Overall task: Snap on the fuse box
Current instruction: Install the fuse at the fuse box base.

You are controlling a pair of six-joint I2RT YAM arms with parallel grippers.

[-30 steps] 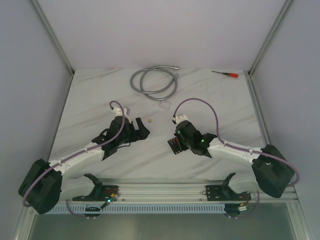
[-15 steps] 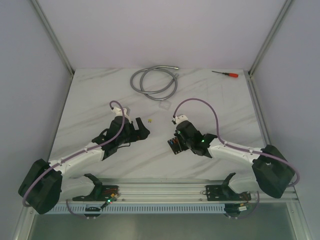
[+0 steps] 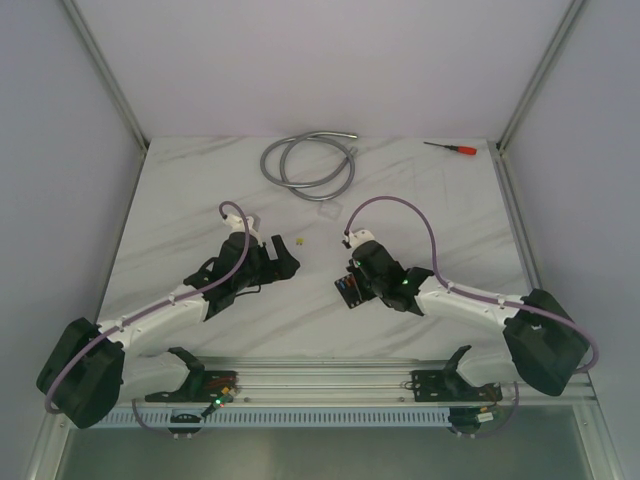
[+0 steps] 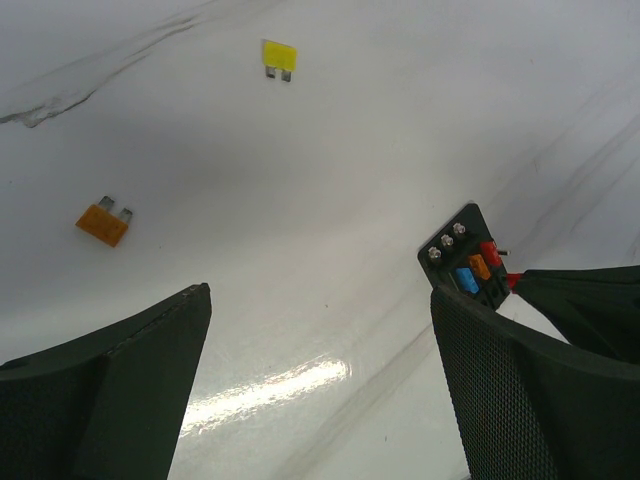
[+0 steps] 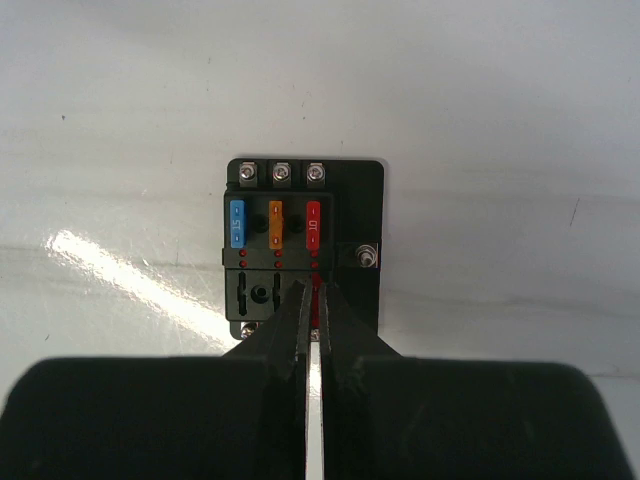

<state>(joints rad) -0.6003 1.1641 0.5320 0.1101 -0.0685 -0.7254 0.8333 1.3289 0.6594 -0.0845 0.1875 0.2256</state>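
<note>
The fuse box (image 5: pixel 300 240) is a small black block lying flat on the white marbled table, with blue, orange and red fuses seated in its upper row. My right gripper (image 5: pixel 316 292) is shut on a red fuse, its fingertips over the box's lower right slot. From above, the right gripper (image 3: pixel 352 287) covers only part of the fuse box (image 3: pixel 346 293). My left gripper (image 4: pixel 320 295) is open and empty over bare table, to the left of the fuse box (image 4: pixel 465 262); in the top view the left gripper (image 3: pixel 284 263) lies apart from the box.
A loose yellow fuse (image 4: pixel 279 56) and an orange fuse (image 4: pixel 103 222) lie on the table ahead of the left gripper. Further back lie a small clear cover (image 3: pixel 325 212), a coiled grey hose (image 3: pixel 308 160) and a red-handled screwdriver (image 3: pixel 450 148).
</note>
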